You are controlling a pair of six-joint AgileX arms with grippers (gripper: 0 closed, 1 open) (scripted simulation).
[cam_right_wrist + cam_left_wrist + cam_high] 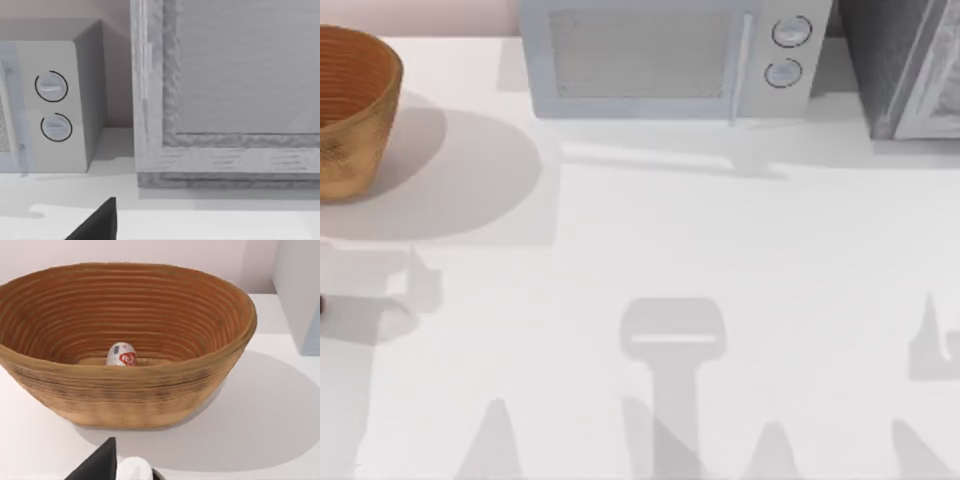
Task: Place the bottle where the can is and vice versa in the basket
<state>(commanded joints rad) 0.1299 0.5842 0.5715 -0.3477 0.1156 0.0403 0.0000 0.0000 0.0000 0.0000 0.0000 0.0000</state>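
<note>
Jaws: you cannot tell on either gripper; your can (122, 354) lies inside the basket (150, 390) at the table's (720, 250) far left.

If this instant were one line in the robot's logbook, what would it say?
basket: top view's far left | can: inside basket | left gripper: facing basket, beside something white | microwave: behind

The left gripper (117, 467) is showing in the left wrist view as one dark finger (100, 464) at the frame edge, with a white rounded object sitting just beside it; whether the jaws are closed on that object cannot be determined. The right gripper (102, 222) is showing in the right wrist view as one dark finger (100, 222) hanging above the tabletop; its jaw state cannot be determined.
</note>
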